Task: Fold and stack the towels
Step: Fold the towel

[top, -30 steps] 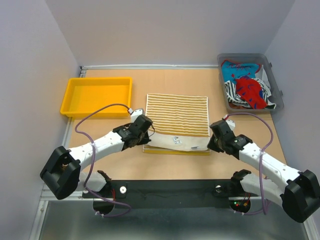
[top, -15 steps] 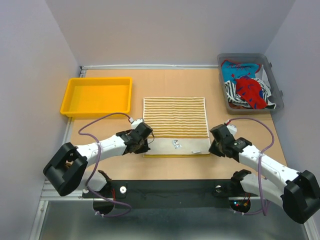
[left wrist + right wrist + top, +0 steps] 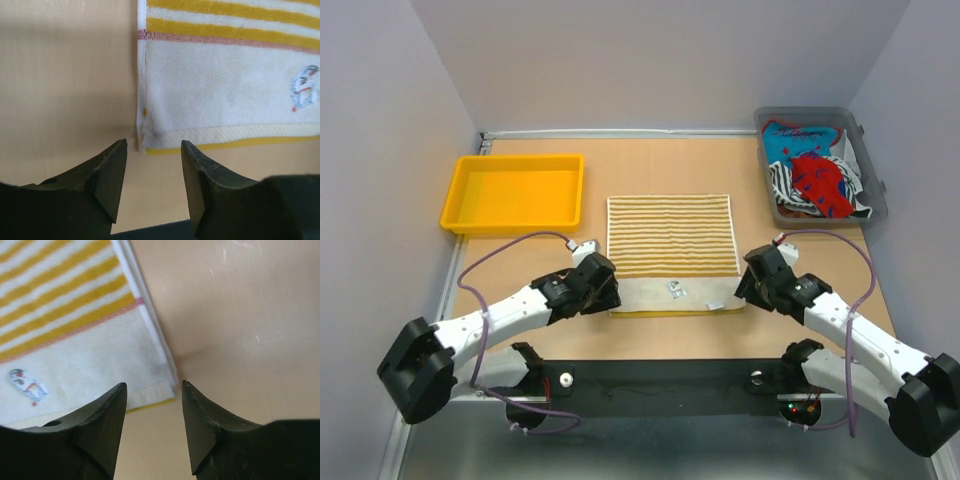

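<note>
A yellow-cream striped towel (image 3: 671, 240) lies flat mid-table, folded in half, its cream band along the near edge. My left gripper (image 3: 607, 297) stands open just short of the towel's near left corner (image 3: 145, 142), nothing between its fingers (image 3: 112, 170). My right gripper (image 3: 744, 284) is open at the near right corner (image 3: 167, 387), also holding nothing. More towels, red-blue patterned (image 3: 817, 180) and black-white striped (image 3: 782, 180), sit bunched in a grey bin (image 3: 873, 175) at the back right.
An orange-yellow tray (image 3: 512, 192) stands at the back left. A black rail (image 3: 660, 380) runs along the near table edge between the arm bases. Grey walls close in on three sides.
Both grippers have let go of the towel's near corners and opened, drawing back slightly toward me. The towel's folded edge now lies flat and squared.
</note>
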Tool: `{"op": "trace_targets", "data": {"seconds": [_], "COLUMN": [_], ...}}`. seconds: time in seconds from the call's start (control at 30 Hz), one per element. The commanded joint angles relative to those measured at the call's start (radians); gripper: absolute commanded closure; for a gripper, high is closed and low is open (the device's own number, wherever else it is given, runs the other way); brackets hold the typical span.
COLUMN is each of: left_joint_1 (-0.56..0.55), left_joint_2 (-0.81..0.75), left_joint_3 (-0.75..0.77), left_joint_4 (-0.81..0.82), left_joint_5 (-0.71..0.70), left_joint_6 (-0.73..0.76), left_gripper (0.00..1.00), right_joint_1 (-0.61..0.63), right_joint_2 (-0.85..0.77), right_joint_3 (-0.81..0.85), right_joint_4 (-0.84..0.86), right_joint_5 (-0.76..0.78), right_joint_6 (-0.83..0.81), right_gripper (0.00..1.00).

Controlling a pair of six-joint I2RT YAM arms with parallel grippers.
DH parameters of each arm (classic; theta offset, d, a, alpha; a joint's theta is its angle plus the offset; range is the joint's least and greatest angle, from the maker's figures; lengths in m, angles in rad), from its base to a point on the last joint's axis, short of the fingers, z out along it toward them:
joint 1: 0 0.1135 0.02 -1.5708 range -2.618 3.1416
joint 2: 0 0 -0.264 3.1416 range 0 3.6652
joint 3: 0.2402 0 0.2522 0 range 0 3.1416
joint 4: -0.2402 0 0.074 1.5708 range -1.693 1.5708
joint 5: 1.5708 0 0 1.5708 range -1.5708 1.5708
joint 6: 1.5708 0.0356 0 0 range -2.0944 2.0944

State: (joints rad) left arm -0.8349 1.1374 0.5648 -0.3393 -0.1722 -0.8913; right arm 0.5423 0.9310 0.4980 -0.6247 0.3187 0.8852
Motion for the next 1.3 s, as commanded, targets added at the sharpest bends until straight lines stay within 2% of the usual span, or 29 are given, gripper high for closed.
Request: {"op": "trace_targets", "data": {"seconds": [0.0, 0.1, 0.2, 0.27, 0.43, 0.57, 0.7, 0.8, 0.9, 0.93, 0.97, 1.03, 1.1, 1.17, 1.2, 1.27], "left_joint_1": [-0.007, -0.010, -0.010, -0.010, -0.010, -0.010, -0.010, -0.010, -0.010, -0.010, -0.010, -0.007, 0.003, 0.057, 0.057, 0.143], "left_joint_2": [-0.128, -0.150, -0.072, -0.016, 0.158, 0.214, 0.187, 0.087, -0.028, -0.077, -0.099, -0.149, -0.157, -0.076, -0.076, 0.029], "left_joint_3": [0.032, 0.081, 0.115, 0.132, 0.103, 0.044, -0.061, -0.141, -0.160, -0.149, -0.113, -0.035, 0.027, 0.119, 0.148, 0.231], "left_joint_4": [-0.110, -0.104, -0.028, 0.042, 0.146, 0.157, 0.152, 0.141, 0.096, 0.074, 0.034, 0.008, 0.022, 0.069, 0.091, 0.175], "left_joint_5": [-0.035, -0.024, -0.007, 0.010, 0.046, 0.069, 0.111, 0.146, 0.151, 0.140, 0.129, 0.070, 0.036, -0.004, -0.004, 0.022], "left_joint_6": [-0.028, -0.021, 0.012, 0.032, 0.051, 0.042, 0.006, -0.030, -0.054, -0.054, -0.052, -0.037, -0.018, 0.046, 0.076, 0.158], "left_gripper": [0.39, 0.39, 0.46, 0.54, 0.69, 0.74, 0.75, 0.75, 0.74, 0.70, 0.60, 0.53, 0.51, 0.51, 0.51, 0.51], "right_joint_1": [-0.004, -0.004, -0.004, -0.004, -0.004, -0.008, -0.019, -0.022, -0.021, -0.022, -0.022, -0.022, -0.021, -0.024, -0.024, -0.031], "right_joint_2": [-0.040, -0.021, 0.014, 0.029, 0.084, 0.101, 0.045, -0.024, -0.081, -0.104, -0.104, -0.077, -0.037, 0.036, 0.070, 0.196], "right_joint_3": [0.120, 0.149, 0.129, 0.103, -0.021, -0.096, -0.133, -0.127, -0.093, -0.049, -0.021, 0.078, 0.135, 0.187, 0.204, 0.261], "right_joint_4": [-0.006, 0.034, 0.081, 0.120, 0.184, 0.183, 0.145, 0.083, 0.037, 0.036, 0.037, 0.074, 0.143, 0.276, 0.325, 0.460], "right_joint_5": [0.010, -0.058, -0.095, -0.095, -0.072, -0.070, -0.112, -0.102, -0.081, -0.078, -0.067, -0.066, -0.075, -0.084, -0.093, -0.102], "right_joint_6": [-0.063, -0.091, -0.069, -0.049, 0.024, 0.101, 0.161, 0.196, 0.192, 0.158, 0.143, 0.065, 0.002, -0.064, -0.065, -0.103], "right_gripper": [0.46, 0.48, 0.58, 0.61, 0.62, 0.62, 0.59, 0.59, 0.58, 0.56, 0.56, 0.52, 0.48, 0.39, 0.39, 0.36]}}
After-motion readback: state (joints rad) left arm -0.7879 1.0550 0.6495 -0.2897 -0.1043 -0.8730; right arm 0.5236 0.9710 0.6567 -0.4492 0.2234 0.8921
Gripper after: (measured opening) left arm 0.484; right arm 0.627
